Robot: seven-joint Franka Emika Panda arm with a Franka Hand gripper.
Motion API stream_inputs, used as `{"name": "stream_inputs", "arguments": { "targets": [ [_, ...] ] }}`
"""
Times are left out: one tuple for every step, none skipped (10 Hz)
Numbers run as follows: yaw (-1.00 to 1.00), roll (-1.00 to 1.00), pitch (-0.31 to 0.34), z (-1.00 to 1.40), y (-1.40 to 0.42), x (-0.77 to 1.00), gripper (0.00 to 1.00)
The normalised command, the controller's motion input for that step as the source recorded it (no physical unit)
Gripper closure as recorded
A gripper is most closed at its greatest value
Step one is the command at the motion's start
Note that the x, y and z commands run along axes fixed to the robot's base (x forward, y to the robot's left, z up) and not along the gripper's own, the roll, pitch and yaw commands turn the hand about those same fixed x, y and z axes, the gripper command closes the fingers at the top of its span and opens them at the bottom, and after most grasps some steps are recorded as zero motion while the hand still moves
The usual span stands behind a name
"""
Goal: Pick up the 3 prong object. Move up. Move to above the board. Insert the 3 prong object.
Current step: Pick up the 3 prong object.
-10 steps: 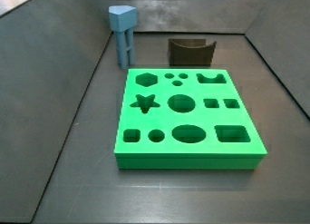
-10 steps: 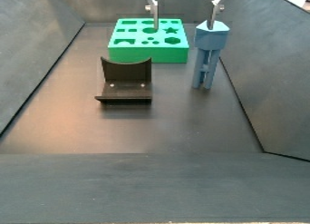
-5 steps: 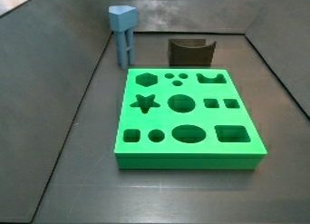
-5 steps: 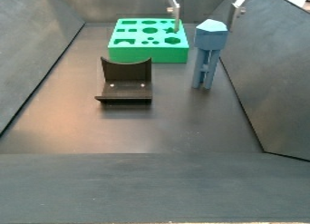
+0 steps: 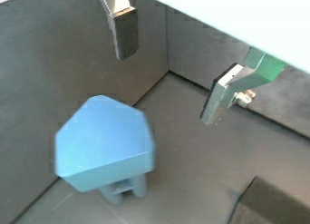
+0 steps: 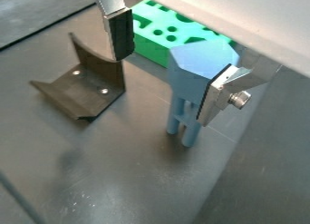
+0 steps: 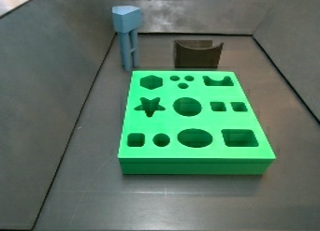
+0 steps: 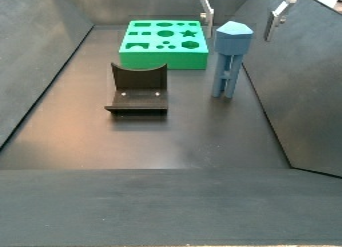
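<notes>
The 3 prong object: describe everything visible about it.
The 3 prong object is a blue-grey, plastic-looking peg: a wide angular head on long prongs. It stands upright on the dark floor, beside the board, untouched. The gripper hangs above, jaws open on either side of its head.

In a side view we see only the pincer (image 8: pixel 246 11) fingertips; the frame's upper edge cuts off the rest. In a wrist view the 3 prong object (image 5: pixel 105 146) partly hides its own prongs beneath its head, and the board (image 5: pixel 269 66) shows only as a green reflection on a finger.
</notes>
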Motion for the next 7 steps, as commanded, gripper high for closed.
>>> {"name": "stream_inputs", "arguments": {
  "targets": [
    [-0.52,-0.13,-0.207,-0.07,-0.2,-0.17,0.0],
    [-0.53,-0.14,-0.196,-0.05,-0.22,-0.13,0.0],
    [-0.53,-0.13,-0.181,-0.03,-0.21,-0.09,0.0],
    [-0.52,-0.12,-0.164,-0.02,-0.2,-0.08,0.0],
    [-0.5,-0.15,-0.151,0.0,-0.14,-0.04,0.0],
    [-0.19,-0.03,-0.064,0.0,-0.01,0.0,0.0],
    [-0.1,-0.09,-0.081,-0.02,-0.13,0.04,0.0]
  ]
}}
